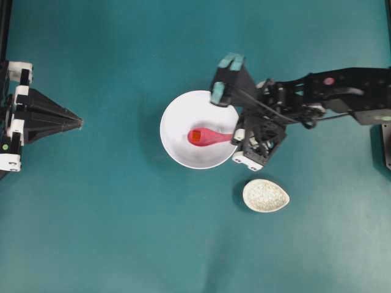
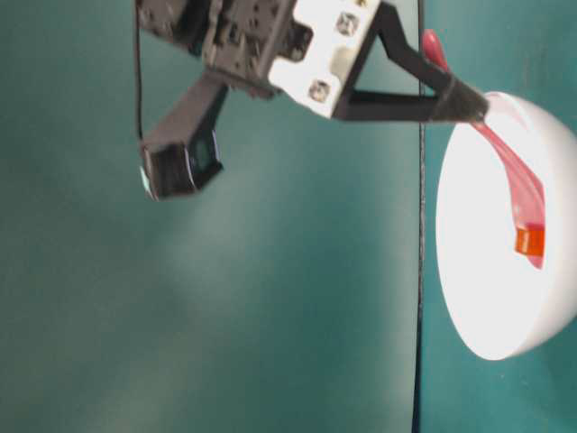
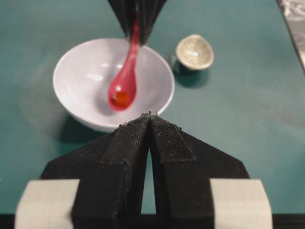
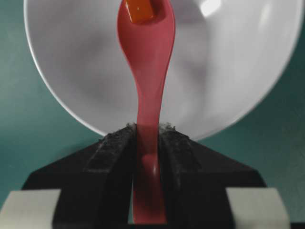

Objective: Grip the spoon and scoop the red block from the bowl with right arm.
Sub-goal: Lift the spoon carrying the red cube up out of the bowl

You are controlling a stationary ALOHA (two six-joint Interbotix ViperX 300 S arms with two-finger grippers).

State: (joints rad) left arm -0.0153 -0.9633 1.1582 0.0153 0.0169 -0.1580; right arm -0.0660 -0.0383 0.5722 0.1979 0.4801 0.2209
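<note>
The white bowl [image 1: 177, 110] sits mid-table. My right gripper [image 1: 235, 137], on the arm with teal patches, is shut on the handle of the pink spoon [image 1: 211, 137] at the bowl's right rim. The spoon's scoop lies inside the bowl with the red block [image 1: 196, 137] in it. The right wrist view shows the pads [image 4: 116, 143] clamping the spoon [image 4: 147, 62], with the block [image 4: 139, 9] in the scoop over the bowl [image 4: 228, 71]. My left gripper [image 1: 79, 124] is shut and empty at the far left; its view shows the bowl [image 3: 86, 71], spoon [image 3: 126, 81] and block [image 3: 121, 98].
A small egg-shaped speckled dish [image 1: 266, 195] stands on the teal table just right of and in front of the bowl, below the right wrist. It also shows in the left wrist view [image 3: 194, 51]. The right arm's links [image 1: 330, 91] stretch in from the right edge.
</note>
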